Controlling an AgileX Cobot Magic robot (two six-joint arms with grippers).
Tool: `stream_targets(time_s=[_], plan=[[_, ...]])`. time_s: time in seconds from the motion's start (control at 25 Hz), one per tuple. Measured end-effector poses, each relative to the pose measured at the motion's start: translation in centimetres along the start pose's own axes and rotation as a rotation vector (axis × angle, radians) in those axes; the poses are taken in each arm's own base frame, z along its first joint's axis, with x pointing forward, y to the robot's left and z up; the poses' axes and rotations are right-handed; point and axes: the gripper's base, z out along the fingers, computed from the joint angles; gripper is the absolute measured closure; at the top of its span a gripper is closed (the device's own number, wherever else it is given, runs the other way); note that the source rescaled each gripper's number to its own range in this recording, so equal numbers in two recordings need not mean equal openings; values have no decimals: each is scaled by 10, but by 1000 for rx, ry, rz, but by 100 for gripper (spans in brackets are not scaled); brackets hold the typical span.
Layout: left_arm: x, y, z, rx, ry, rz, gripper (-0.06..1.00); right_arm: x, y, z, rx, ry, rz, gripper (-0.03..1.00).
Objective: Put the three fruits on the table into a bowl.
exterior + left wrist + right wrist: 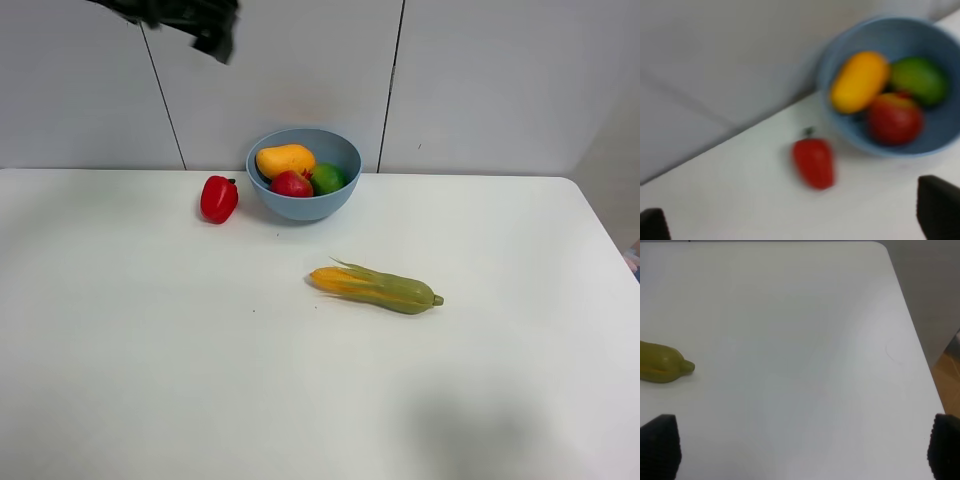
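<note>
Bowl: light blue, standing at the far edge of the table, and it's not full.
Inside: mango far left, lime right, pomegranate nearest.
Bell pepper: just left of the bowl.
Corn cob: nearer, right of centre.
Left gripper: released, raised above the bowl area.
Right gripper: spread wide, holding nothing.

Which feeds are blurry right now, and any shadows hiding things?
Left wrist view: smeared, the bell pepper and bowl soft-edged but readable. Exterior high view: sharp, except the blurred dark arm at the top; faint shadow low on the table hides nothing. Right wrist view: clear, evenly lit, corn cob crisp.
</note>
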Motion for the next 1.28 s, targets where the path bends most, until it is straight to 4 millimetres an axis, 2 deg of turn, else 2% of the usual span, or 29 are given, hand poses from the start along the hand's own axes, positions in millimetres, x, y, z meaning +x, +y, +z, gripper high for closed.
stream_targets(time_s=[0.12,0.24,0.32,0.4,0.48,0.52,0.6,0.8,1.0,1.16,1.28], plan=[[12,54,-33,-68,2,-59,-4,0,0,0,5,0,-3,-3],[30,91,-71,-117,10,-80,-4,0,0,0,0,0,0,-3],[46,103,-97,-128,-3,-114,-4,0,0,0,0,0,0,-3],[69,106,-113,-130,4,-155,-4,0,0,0,0,0,0,-3],[93,102,-131,-141,-12,-175,-4,0,0,0,0,0,0,-3],[107,97,-134,-142,-9,-181,-4,0,0,0,0,0,0,-3],[135,85,-150,-144,-43,-201,-4,0,0,0,0,0,0,-3],[214,52,-176,-153,-120,-277,-4,0,0,0,0,0,0,-3],[287,20,-200,-169,-299,-335,-4,0,0,0,0,0,0,-3],[326,3,-210,-185,-419,-347,-4,0,0,0,0,0,0,-3],[344,-4,-209,-192,-459,-348,-4,0,0,0,0,0,0,-3]])
